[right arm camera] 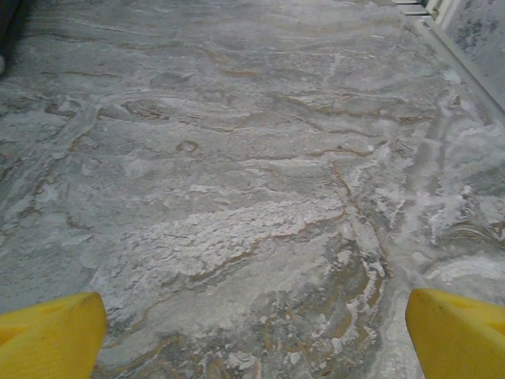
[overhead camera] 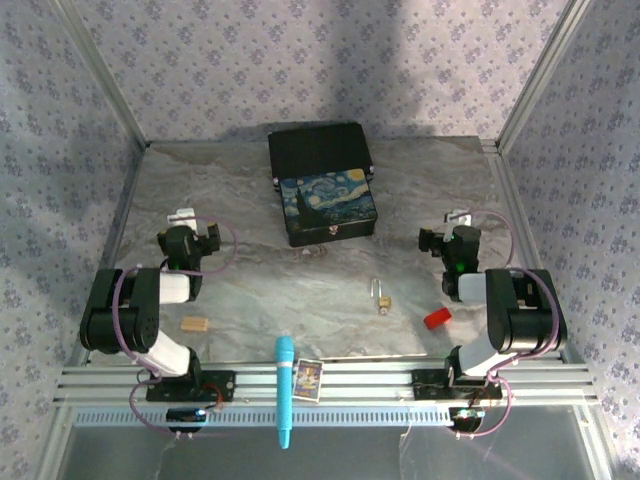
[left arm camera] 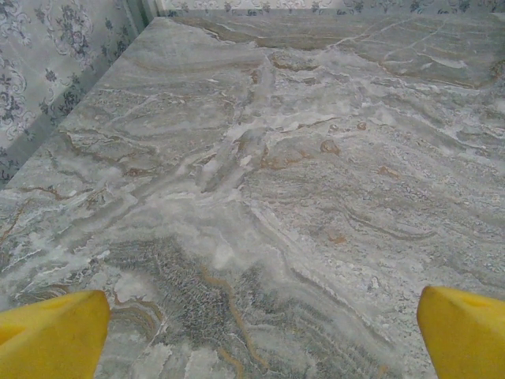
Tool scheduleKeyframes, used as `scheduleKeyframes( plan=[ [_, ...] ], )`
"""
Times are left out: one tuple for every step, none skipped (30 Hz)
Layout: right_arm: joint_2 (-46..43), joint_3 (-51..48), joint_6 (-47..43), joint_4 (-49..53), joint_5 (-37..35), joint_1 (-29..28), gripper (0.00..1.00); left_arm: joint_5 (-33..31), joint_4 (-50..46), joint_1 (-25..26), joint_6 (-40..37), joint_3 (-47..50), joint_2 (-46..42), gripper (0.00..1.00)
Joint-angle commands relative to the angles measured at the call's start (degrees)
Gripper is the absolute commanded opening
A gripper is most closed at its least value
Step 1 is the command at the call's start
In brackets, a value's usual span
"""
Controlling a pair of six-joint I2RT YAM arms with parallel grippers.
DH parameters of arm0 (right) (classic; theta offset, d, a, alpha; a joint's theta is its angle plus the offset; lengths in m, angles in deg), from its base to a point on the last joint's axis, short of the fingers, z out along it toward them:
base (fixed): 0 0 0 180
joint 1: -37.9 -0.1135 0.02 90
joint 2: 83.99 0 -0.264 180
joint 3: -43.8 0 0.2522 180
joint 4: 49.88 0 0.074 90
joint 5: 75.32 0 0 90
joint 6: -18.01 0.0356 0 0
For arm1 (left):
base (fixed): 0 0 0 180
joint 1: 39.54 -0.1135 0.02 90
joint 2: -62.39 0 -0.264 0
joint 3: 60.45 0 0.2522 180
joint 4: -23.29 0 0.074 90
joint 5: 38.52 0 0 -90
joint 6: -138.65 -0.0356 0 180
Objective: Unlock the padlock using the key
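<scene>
Left hand and right hand both splayed wide, empty, painted box beyond padlock

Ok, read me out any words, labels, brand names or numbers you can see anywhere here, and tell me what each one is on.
No text is readable here.
Small card on the front rail: printed face, too small and blurred to read.
Painted box: swirling night-sky picture, no lettering visible.
Padlock: too small to show any marking.
</scene>
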Motion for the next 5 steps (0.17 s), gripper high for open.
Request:
scheduleKeyframes(
  plan=[
    [0.1,0.9,-1.0,-0.2,1.9,0.4,0.99,0.7,2.1,0.2,0.7,0.3,0.0,1.00],
    [0.1,1.0,-1.1,-0.3,1.9,0.4,0.99,0.7,2.1,0.2,0.7,0.3,-0.1,1.00],
    [0.1,0.9,-1.1,-0.2,1.8,0.4,0.99,0.7,2.1,0.2,0.6,0.3,0.0,1.00],
    [0.1,0.8,-1.2,-0.4,1.7,0.3,0.99,0.7,2.1,0.2,0.7,0.3,0.0,1.00],
    [0.0,0.8,-1.2,-0.5,1.8,0.3,0.99,0.7,2.1,0.2,0.7,0.3,0.0,1.00]
  ],
)
